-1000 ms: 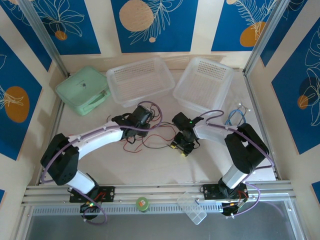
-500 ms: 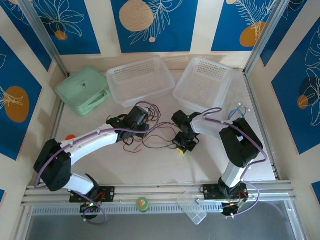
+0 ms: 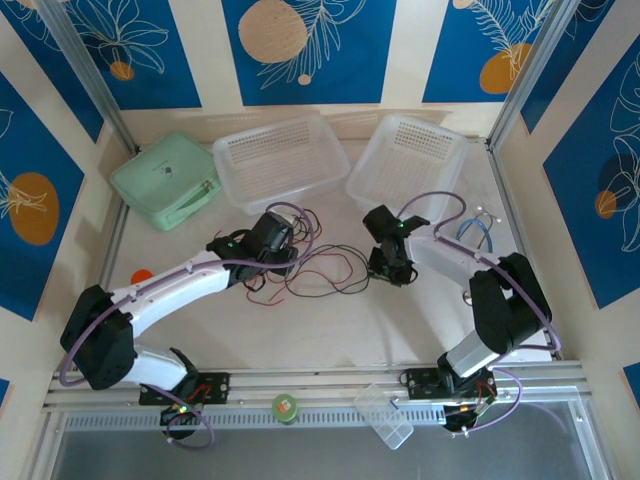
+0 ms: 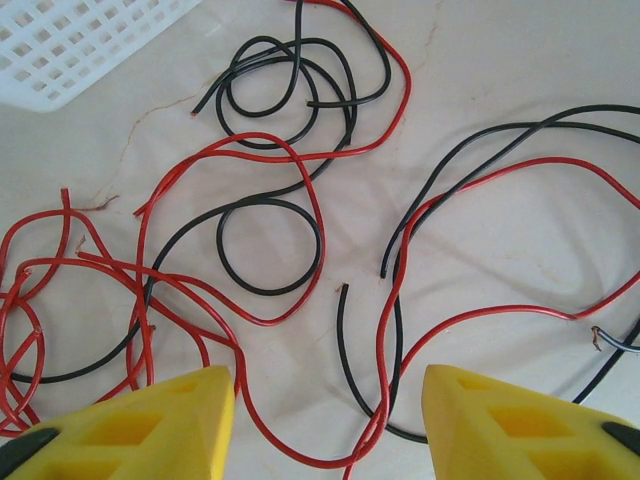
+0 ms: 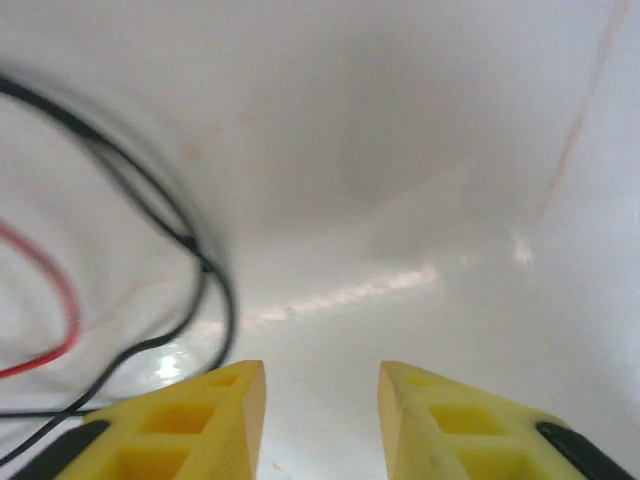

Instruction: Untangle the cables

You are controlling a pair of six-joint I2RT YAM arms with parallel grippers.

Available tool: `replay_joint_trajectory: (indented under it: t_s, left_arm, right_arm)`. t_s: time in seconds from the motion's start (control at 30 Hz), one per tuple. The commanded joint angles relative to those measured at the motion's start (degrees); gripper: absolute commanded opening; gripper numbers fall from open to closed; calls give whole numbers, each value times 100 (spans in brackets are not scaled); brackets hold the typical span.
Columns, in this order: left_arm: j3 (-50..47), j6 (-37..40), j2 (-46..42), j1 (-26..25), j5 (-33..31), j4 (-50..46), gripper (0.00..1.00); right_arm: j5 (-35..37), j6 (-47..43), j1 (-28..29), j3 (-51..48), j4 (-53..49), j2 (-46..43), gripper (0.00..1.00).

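The red and black cables (image 3: 315, 270) lie looped over one another at the middle of the desk (image 3: 300, 335), none pulled clear yet, the left jaws hanging spread above them, the right jaws parted and empty beside them

pale table (image 3: 300, 340), light top with faint veining up close. upper left of the top view: mint green case (image 3: 165, 180) lying flat. top centre: clear perforated basket (image 3: 280, 160); second clear basket (image 3: 408, 168) just right of it, turned at an angle. middle of frame: red and black cables (image 3: 320, 268) loose on the bare top, strands looped and crossing each other, well tangled. right side: blue coiled cable (image 3: 472, 232) near the second basket. left edge: small orange thing (image 3: 140, 274), partly hidden, can't tell what.
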Motion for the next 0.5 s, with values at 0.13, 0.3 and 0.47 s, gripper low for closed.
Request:
replay_joint_trajectory:
  t_s: [0.13, 0.3, 0.47]
  left_arm:
    - [72, -203, -140, -90, 61, -159, 53]
    - [90, -268, -154, -116, 34, -230, 53]
    - [132, -313, -151, -137, -1, -257, 53]
  right_arm:
    - [97, -2178, -148, 782, 394, 656, 42]
    - [178, -2468, -140, 1090, 478, 1256, 42]
    - [-1, -2376, -97, 1130, 604, 1549, 41]
